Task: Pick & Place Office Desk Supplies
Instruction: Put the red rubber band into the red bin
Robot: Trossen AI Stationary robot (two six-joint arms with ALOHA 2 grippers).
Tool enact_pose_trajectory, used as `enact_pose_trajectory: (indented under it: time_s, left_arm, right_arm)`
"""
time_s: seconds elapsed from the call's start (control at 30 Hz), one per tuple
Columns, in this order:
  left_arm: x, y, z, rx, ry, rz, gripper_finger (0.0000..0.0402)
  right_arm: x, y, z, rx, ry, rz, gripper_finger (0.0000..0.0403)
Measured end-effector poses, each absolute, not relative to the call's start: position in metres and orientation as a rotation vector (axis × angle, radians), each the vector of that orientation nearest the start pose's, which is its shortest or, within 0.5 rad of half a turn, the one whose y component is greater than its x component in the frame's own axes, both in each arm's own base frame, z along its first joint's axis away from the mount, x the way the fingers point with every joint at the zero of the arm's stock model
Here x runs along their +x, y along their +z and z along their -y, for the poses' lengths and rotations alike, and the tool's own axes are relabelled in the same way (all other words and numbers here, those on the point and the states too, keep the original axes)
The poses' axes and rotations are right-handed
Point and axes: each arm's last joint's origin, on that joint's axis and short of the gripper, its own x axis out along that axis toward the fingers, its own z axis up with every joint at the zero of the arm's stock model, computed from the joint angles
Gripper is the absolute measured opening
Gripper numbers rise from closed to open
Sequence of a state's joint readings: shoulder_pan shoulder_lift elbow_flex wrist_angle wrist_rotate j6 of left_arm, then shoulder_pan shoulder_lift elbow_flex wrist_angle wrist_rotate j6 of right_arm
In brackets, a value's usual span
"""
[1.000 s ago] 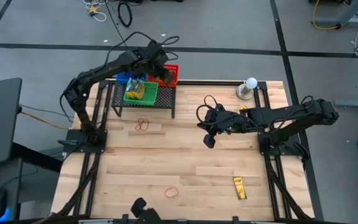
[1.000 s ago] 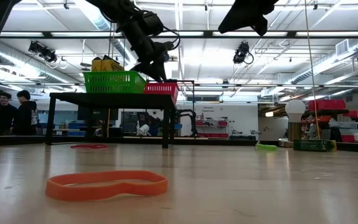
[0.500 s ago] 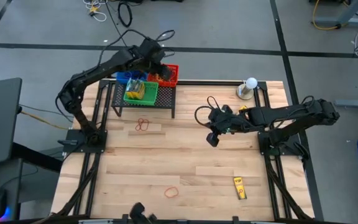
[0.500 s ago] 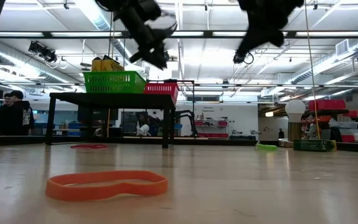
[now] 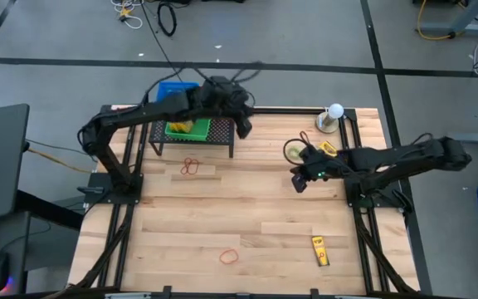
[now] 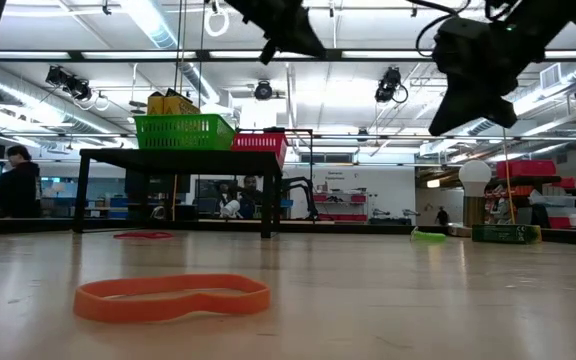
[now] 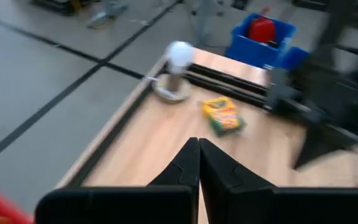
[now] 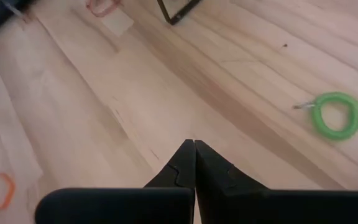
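A: I am logging the arms first. The left gripper [image 5: 243, 127] is hanging in the air just past the right end of the small black rack [image 5: 222, 141]. Its wrist camera is showing both fingers pressed together, nothing between them.

B: And the right one?

A: The right gripper [image 5: 299, 182] is hovering over the right part of the table [image 5: 256, 224]. I am reading its fingers as pressed together too, tips touching, empty.

B: Where are the supplies lying?

A: I am seeing an orange rubber band [image 5: 229, 257] flat on the wood near the front edge, well apart from both grippers; in the low view it is filling the foreground [image 6: 171, 297]. A cluster of red-orange bands [image 5: 191, 167] is lying just in front of the rack. A green band loop [image 8: 335, 115] is showing on the wood in the right wrist camera, and I am noting a green loop [image 5: 295, 151] near the right gripper from above.

B: Crayon boxes?

A: One yellow crayon box [image 5: 319, 250] is lying near the front right. Another crayon box [image 7: 221, 114] is lying by the white ball on its base [image 5: 332, 117] at the far right corner; overhead it is partly hidden by the right arm. On the rack, I am seeing a green basket [image 5: 187, 127] with yellow items, a blue bin [image 5: 176, 90] behind it, and a red basket [image 6: 259, 143] beside the green one in the low view.

B: Anyone in the room?

A: A person [image 6: 16, 185] is standing far off at the left of the low view.
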State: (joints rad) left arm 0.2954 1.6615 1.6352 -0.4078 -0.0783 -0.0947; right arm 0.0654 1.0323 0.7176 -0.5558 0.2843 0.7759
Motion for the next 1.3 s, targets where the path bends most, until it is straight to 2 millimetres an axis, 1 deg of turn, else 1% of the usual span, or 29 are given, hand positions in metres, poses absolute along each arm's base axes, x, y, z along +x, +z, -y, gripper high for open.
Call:
enact_pose_trajectory:
  time_s: [0.07,0.1,0.27,0.4,0.5,0.6,0.8,0.93,1.0,1.17,1.3]
  left_arm:
    - [0.366,0.375,-0.101,-0.132,0.345,-0.408,0.0004]
    - [0.369,0.369,-0.096,-0.133,0.325,-0.396,0.0004]
    - [0.379,0.324,-0.071,-0.2,0.233,-0.34,0.0004]
    - [0.382,0.302,-0.037,-0.208,0.147,-0.284,0.0004]
    - [0.381,0.291,-0.016,-0.238,0.151,-0.308,0.0005]
    - [0.379,0.281,-0.003,-0.269,0.193,-0.345,0.0007]
    - [0.371,0.258,0.02,-0.389,0.282,-0.398,0.0006]
    - [0.364,0.248,0.037,-0.456,0.378,-0.423,0.0006]
    - [0.359,0.243,0.048,-0.487,0.454,-0.44,0.0006]
    - [0.339,0.23,0.074,-0.641,0.647,-0.492,0.0006]
    - [0.314,0.217,0.085,-0.707,0.84,-0.582,0.0005]
  right_arm:
    - [0.192,0.236,-0.005,0.586,-0.514,-0.693,0.0001]
    - [0.189,0.235,-0.004,0.588,-0.512,-0.684,0.0001]
    - [0.18,0.23,-0.004,0.592,-0.508,-0.668,0.0004]
    - [0.178,0.226,-0.004,0.59,-0.506,-0.683,0.0005]
    - [0.177,0.226,-0.003,0.582,-0.503,-0.692,0.0006]
    - [0.177,0.225,-0.002,0.567,-0.504,-0.697,0.0006]
    - [0.176,0.225,0.003,0.529,-0.511,-0.71,0.0006]
    - [0.176,0.225,0.007,0.499,-0.511,-0.714,0.0007]
    - [0.177,0.226,0.008,0.474,-0.504,-0.711,0.0007]
    - [0.179,0.227,0.012,0.431,-0.495,-0.693,0.0007]
    - [0.181,0.23,0.014,0.436,-0.497,-0.661,0.0007]
